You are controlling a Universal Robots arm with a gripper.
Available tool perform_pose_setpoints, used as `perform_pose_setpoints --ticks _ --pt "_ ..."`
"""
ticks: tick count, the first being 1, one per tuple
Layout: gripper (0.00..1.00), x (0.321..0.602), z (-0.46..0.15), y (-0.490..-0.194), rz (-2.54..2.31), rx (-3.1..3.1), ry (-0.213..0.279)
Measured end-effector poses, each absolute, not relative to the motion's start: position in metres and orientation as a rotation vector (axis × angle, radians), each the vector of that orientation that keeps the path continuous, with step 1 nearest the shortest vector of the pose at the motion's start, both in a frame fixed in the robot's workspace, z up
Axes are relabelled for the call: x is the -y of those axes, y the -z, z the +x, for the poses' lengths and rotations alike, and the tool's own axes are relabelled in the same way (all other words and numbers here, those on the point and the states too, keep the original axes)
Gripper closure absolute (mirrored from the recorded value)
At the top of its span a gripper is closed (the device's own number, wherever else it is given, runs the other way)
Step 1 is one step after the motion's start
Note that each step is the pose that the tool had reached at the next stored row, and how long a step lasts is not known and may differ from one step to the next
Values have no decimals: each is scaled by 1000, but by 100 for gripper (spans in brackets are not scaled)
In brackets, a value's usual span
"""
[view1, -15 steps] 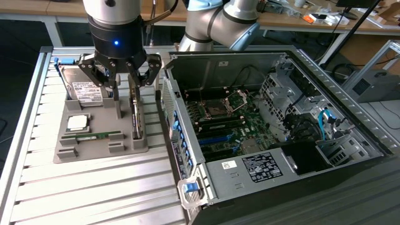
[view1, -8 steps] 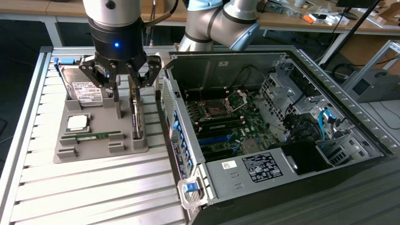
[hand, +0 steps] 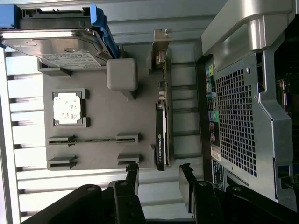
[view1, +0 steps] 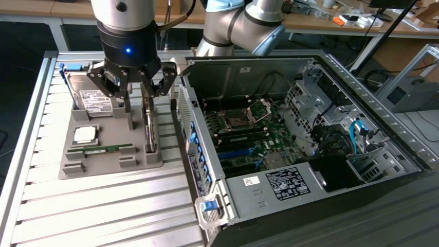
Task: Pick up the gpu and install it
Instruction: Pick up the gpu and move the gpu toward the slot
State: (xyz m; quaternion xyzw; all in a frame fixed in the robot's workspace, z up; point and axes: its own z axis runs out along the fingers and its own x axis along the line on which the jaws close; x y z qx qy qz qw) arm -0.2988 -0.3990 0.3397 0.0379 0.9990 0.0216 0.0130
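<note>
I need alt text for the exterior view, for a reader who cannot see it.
An open robot hand hovers over a gpu standing on edge in a gray tray, beside an open computer case.

At the left of the exterior frame, a grey moulded tray lies on the slatted aluminium tabletop. It carries a silver hard drive with a white label at its upper end, a square processor chip in a recess, and a green RAM stick held in slots. Filling the centre and right, an open computer case lies on its side with its green motherboard exposed, and cluttered desks run along the top edge.
</note>
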Motion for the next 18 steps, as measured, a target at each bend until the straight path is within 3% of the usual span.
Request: perform_pose_setpoints --ticks 18 --pt "52 399 -298 -333 118 -3113 -67"
